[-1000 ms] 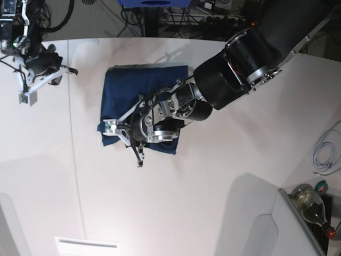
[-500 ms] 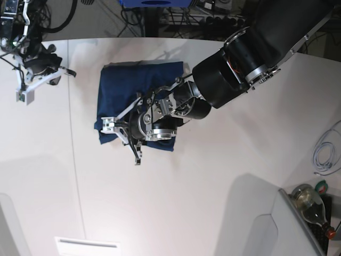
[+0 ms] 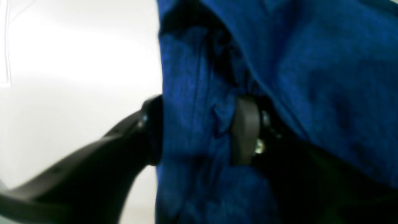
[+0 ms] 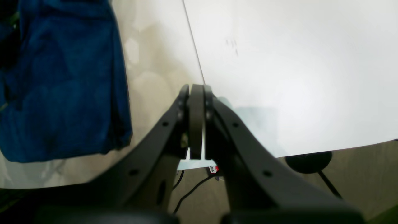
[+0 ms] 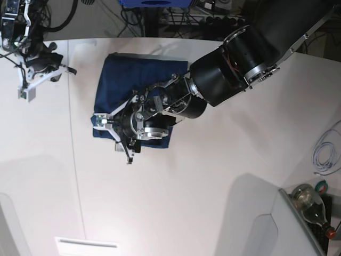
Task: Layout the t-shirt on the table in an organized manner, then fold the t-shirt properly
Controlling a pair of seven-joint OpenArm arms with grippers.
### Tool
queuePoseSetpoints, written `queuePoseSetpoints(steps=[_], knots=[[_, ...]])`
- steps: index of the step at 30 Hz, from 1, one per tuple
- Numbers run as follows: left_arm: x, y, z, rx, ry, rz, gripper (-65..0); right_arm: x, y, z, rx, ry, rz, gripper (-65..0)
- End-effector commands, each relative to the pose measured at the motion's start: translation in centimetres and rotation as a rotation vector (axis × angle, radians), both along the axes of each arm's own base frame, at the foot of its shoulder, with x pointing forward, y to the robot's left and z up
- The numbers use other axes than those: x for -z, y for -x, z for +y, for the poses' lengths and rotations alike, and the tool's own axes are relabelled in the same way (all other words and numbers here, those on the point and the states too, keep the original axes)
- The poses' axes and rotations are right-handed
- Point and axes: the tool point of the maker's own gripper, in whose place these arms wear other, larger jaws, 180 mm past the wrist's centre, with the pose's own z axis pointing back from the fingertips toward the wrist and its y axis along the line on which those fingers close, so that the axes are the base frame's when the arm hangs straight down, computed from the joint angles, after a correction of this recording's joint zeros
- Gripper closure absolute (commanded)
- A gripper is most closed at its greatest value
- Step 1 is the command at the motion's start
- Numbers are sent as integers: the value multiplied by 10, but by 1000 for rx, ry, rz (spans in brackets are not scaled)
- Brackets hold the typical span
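From the left wrist, I see the left pincer spread, one finger on either side of a strip of shirt along its edge, with the worktop showing beyond; another layer slants across to the right. I judge this to be a release or tidying of the fold, late in the job. The best way is to let the cloth slip free before lifting, straight up and gently, so that no finger hooks the upper layer and drags it askew. From the right wrist, the right pincer is pressed together over bare worktop, well apart from the shirt, whose near edge looks fairly straight; it could smooth or steady that side if wanted. From the base, the shirt lies as a compact bundle on the worktop, mostly under the left arm. Its lower edge wants squaring, with light strokes outward rather than a hard tug.
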Motion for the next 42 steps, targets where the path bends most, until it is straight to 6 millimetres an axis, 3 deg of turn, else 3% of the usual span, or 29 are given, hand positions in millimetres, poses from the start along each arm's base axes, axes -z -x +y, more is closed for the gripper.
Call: queuePoseSetpoints(steps=[1,8,12,15,17,19,21,22,24,27,31,34,39,42], knots=[[-22,-17,-10,7,20,-55,-372,-7,-7,-3,-3,11,-35,-2],[-31,-4,-20,92,11,-16,-415,-8,-8,-4,-2,12,-38,-2],[-30,-11,-7,65,-36,-11,-405,-8,-8,-4,-1,12,-38,-2],[-64,-32,-4,-2,1,-77,-398,-8,-8,-5,-1,14,-40,0],[-95,-41,1,-50,52,-135,-331,-10,-10,-6,-4,20,-47,0],[-132,-51,8,-107,107,-207,-189,-15,-14,-12,-26,45,-59,0],[-155,-51,26,-182,135,-247,-15,-25,-19,-18,-42,70,-82,0],[-168,-50,37,-225,152,-269,0,-33,-21,-20,-53,84,-98,0],[-172,-42,65,-318,164,-267,0,-44,-20,-29,-86,127,-112,0],[-152,-18,113,-451,166,-210,0,-57,-15,-38,-135,179,-119,0],[-106,33,165,-588,114,-82,0,-51,8,-40,-159,187,-50,0],[-76,85,178,-626,131,26,0,-44,30,-46,-152,192,17,0],[-51,163,188,-642,237,159,0,-42,85,-84,-64,246,133,0],[-41,199,201,-666,234,222,0,-30,129,-73,-36,206,230,0]])
